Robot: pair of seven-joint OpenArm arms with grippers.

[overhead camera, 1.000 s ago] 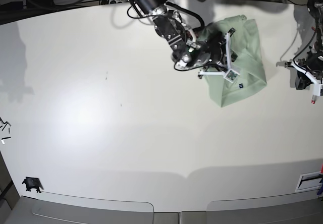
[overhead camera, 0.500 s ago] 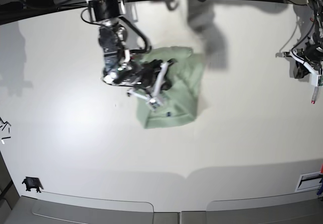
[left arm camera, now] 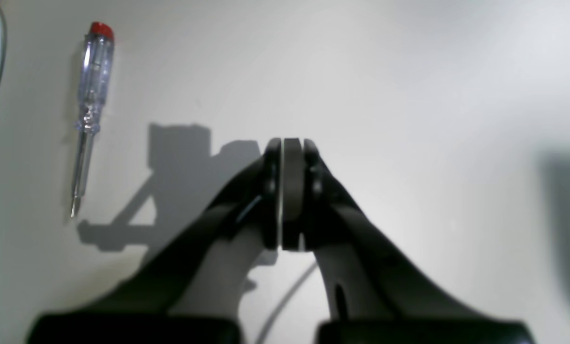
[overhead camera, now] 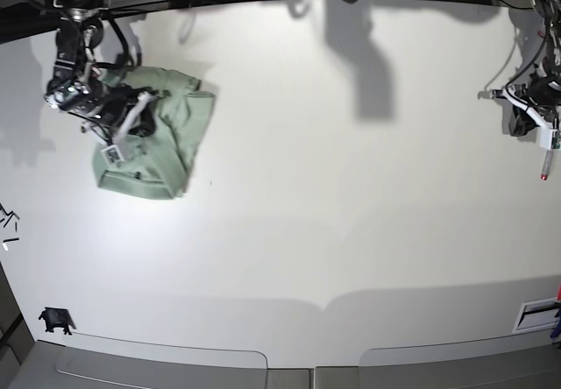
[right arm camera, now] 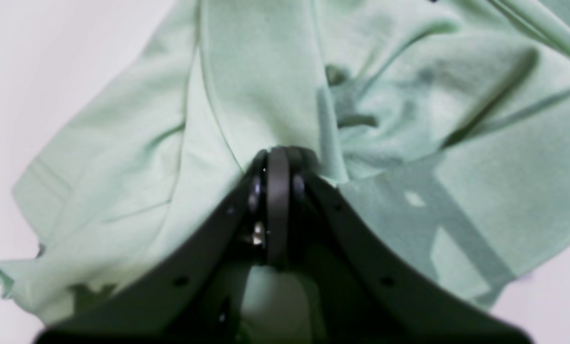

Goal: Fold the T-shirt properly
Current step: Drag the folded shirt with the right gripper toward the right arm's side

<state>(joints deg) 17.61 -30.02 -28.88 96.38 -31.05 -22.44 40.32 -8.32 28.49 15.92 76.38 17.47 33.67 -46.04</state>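
Note:
The pale sage-green T-shirt (overhead camera: 166, 130) lies bunched in a crumpled heap at the far left of the white table (overhead camera: 289, 231). My right gripper (overhead camera: 130, 124) is over its middle, jaws shut with a fold of the cloth pinched at the tips. In the right wrist view, the shut right gripper (right arm camera: 277, 160) is surrounded by the wrinkled T-shirt (right arm camera: 409, 143). My left gripper (overhead camera: 533, 122) is at the far right edge of the table. In the left wrist view the left gripper (left arm camera: 285, 153) is shut and empty above bare table.
A clear-handled screwdriver with a red cap (left arm camera: 90, 95) lies on the table beside the left gripper, also in the base view (overhead camera: 545, 165). A small black object (overhead camera: 54, 320) sits at the front left. A white slotted piece (overhead camera: 535, 315) is at the front right edge.
My right gripper has swept the T-shirt from the far right-centre of the table across to the far left. The left arm has stayed at the right edge.

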